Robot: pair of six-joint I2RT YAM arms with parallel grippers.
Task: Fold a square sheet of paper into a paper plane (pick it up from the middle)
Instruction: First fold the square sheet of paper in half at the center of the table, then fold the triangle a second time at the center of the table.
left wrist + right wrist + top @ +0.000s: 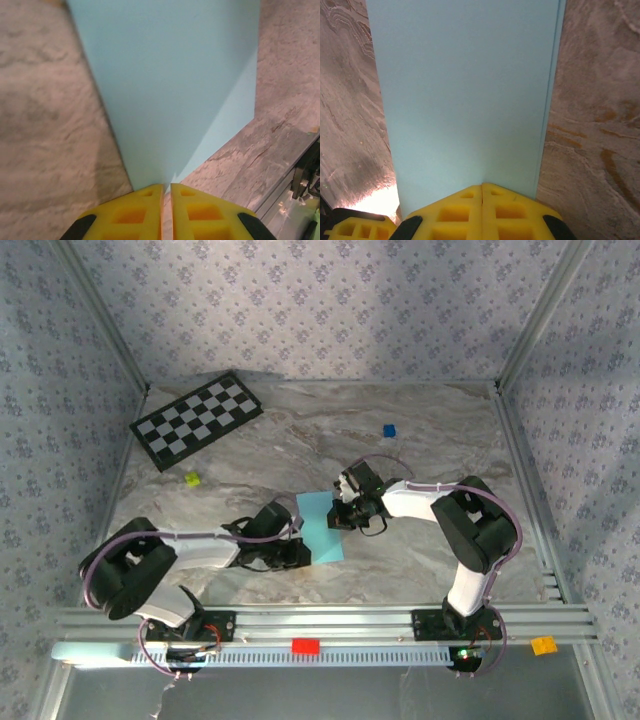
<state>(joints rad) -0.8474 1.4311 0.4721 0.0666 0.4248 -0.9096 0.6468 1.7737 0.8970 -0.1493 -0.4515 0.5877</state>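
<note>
I am seeing the sheet (322, 530) lying on the worktop (300, 440), near-right of the checkerboard (195, 420) and well apart from it. The left claw (166, 189) is slightly open at its edge; the right claw (482, 187) is resting clenched at its edge.

A marble-patterned surface (300, 440) in grey and beige carries a few small things. A black-and-white checkerboard (197, 420) lies flat in the far left corner, turned at an angle to the edges. A tiny blue cube (389, 430) sits in the far right part, well apart from the board. A small yellow-green cube (192, 479) rests near the checkerboard, on its near side. Along the near edge run metal rails (330, 620); a red block (305, 646) lies at their middle and an orange block (543, 645) at their right end. Walls (320, 310) with a pale floral pattern stand around the surface.
</note>
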